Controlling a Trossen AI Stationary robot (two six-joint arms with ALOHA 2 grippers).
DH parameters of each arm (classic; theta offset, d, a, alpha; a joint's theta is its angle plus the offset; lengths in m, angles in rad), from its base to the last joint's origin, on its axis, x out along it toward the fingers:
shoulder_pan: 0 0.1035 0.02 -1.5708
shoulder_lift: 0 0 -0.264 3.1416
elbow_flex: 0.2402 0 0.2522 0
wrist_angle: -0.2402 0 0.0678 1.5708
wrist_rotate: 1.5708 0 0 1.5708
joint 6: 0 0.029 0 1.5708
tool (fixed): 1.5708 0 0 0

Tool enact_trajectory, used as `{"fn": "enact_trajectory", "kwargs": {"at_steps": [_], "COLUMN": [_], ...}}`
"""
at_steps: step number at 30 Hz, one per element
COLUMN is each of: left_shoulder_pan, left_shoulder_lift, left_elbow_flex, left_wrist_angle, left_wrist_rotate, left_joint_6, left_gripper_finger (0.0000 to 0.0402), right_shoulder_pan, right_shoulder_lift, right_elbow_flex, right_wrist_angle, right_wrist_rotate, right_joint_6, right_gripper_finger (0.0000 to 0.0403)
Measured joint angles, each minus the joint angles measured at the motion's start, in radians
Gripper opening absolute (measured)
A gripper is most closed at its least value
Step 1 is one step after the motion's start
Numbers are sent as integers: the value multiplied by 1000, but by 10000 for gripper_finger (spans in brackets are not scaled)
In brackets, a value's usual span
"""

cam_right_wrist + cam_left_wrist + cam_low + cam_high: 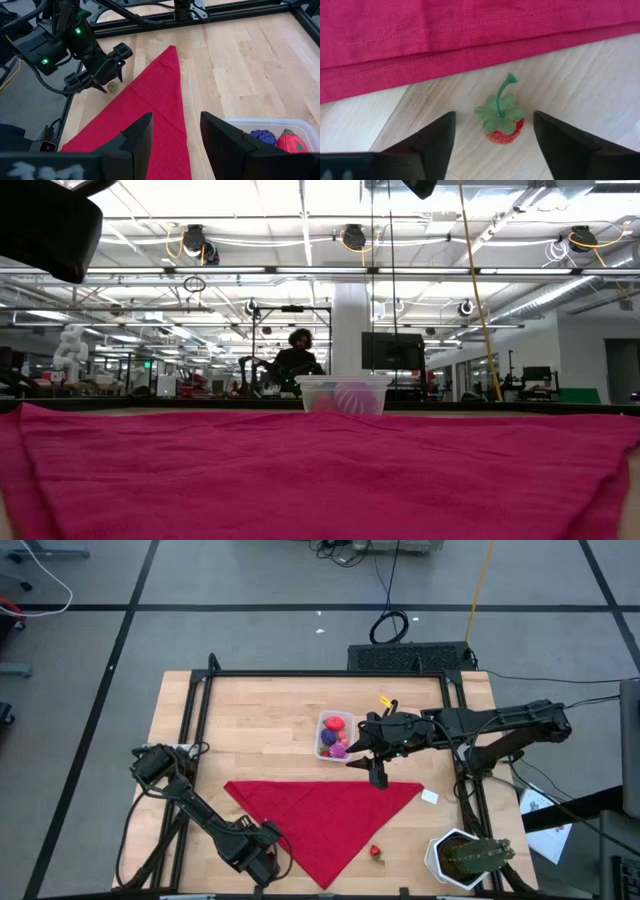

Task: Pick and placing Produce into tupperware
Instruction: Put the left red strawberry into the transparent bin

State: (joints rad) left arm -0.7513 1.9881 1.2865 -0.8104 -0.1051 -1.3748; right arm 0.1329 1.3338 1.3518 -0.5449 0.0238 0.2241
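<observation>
Your left tool (494, 118) sits low at the tabletop's (260, 720) near edge, fingers spread and released, straddling a strawberry (502, 127) without touching it. That strawberry stands on bare wood just beside the hem of the red cloth (470, 30); from above the tool hides it. Your right tool (176, 121) is also released, with a clear gap between its fingers. It hangs over the cloth's far edge, just beside the tub (322, 720), well above the fabric and not touching it. The tub rests on the wood beyond the cloth and holds red, purple and magenta produce (336, 737). A second strawberry (377, 853) lies on the wood by the cloth's other edge, well apart from both tools.
</observation>
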Motion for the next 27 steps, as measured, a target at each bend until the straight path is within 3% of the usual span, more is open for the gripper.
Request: {"fn": "enact_trajectory", "kwargs": {"at_steps": [27], "left_shoulder_pan": [1], "left_shoulder_lift": [3], "left_elbow_flex": [26], "left_wrist_angle": [-6], "left_wrist_rotate": [7], "left_joint_6": [-16], "left_gripper_finger": [176], "right_shoulder_pan": [18], "right_shoulder_lift": [0], "right_elbow_flex": [0], "right_wrist_angle": [3], "right_wrist_rotate": [0], "right_joint_6": [0], "right_gripper_finger": [157]}}
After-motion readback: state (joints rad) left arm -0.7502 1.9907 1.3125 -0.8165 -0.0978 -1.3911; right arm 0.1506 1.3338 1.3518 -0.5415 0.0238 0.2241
